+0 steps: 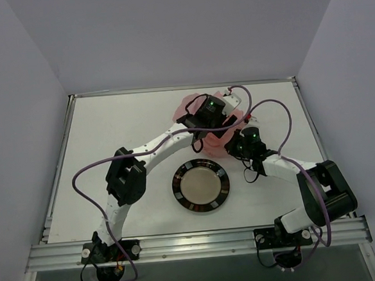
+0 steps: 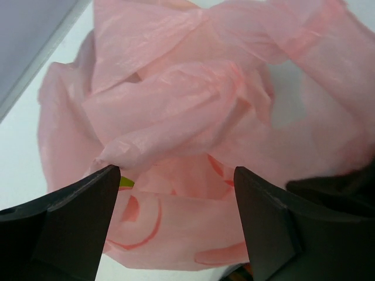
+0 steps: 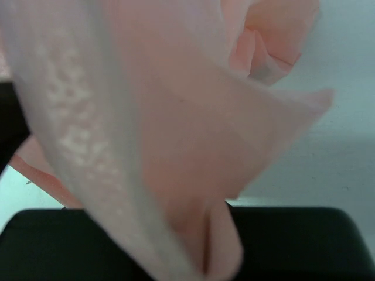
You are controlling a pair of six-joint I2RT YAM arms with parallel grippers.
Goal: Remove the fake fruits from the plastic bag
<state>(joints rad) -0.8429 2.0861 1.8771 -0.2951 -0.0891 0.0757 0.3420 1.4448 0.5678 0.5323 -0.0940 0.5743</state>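
Pink translucent film of the plastic bag (image 1: 186, 106) lies crumpled on the bench (image 1: 110, 133), towards the far edge and right of centre, with both wrists over it. None of the fake fruits shows outside the bag, and none lies on the plate (image 1: 177, 189) nearer the front edge. The task therefore appears to be at its start, with every fruit yet to come out. A yellow-green fleck beside one left finger (image 2: 76, 225) may be fruit or print; it cannot be told which.

The left arm reaches diagonally from the near left corner. The left gripper (image 2: 176, 172) points down at the folds, its jaws spread wide and holding nothing. The right arm bends in from the near right corner. The right gripper (image 1: 234, 145) is at the bag's near right side. Film draped across its camera hides the fingers, so whether its shut jaws pinch the film cannot be told.
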